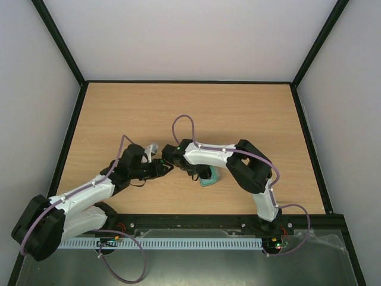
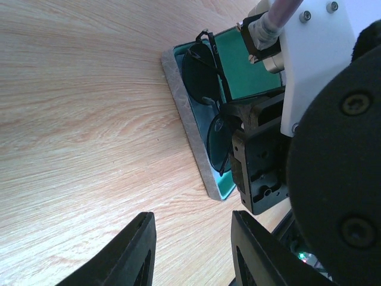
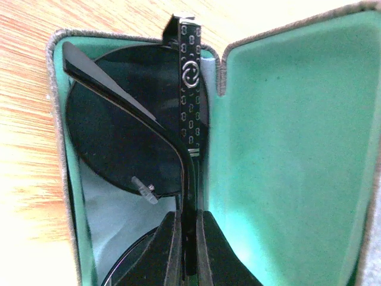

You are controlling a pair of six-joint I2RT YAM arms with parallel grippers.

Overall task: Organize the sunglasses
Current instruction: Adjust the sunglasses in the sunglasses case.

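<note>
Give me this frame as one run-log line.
sunglasses: in open case | right gripper: shut on temple arm | left gripper: open, empty, over table beside case

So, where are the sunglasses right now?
In the right wrist view, the sunglasses are inside the open grey case, in its left half, their temple arm pinched by the right gripper.

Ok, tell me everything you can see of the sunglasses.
The sunglasses have two round dark lenses, a thin dark frame, a clear nose pad and a black temple arm bearing a silver ring logo pattern. They sit in one half of the open grey case, on its teal lining, lenses along the case's length. The right arm's jaws are shut on that temple arm.
</note>
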